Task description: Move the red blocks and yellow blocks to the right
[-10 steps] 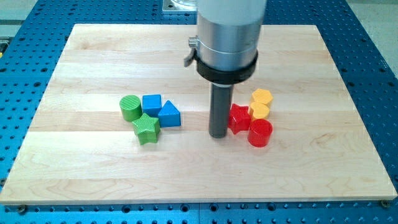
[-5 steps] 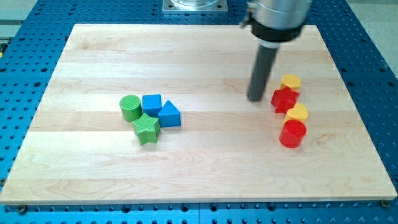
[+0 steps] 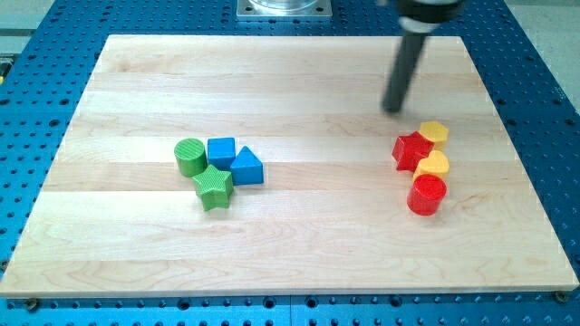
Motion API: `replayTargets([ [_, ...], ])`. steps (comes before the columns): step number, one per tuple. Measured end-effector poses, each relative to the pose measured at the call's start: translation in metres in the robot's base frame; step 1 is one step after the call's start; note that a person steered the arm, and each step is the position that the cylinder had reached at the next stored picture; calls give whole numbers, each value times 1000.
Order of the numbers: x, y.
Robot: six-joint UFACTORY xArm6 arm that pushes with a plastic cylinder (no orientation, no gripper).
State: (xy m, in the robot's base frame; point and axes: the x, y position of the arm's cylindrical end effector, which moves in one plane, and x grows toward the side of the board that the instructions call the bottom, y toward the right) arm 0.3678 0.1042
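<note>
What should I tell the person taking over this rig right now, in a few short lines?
My tip is off the blocks, just toward the view's top-left of the red and yellow cluster.
Red star, upper yellow block, lower yellow block and red cylinder sit bunched on the board's right part.
Green cylinder, green star, blue block and blue triangle sit left of centre.
Done: reds and yellows are on the right.
Left: perhaps push them nearer the right edge.
</note>
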Motion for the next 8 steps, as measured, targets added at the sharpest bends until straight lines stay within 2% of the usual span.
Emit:
replayTargets([
  [1, 67, -68],
  [2, 124, -52],
  [3, 237, -34],
  [4, 222, 28],
  [5, 181, 28],
  [8, 170, 54],
])
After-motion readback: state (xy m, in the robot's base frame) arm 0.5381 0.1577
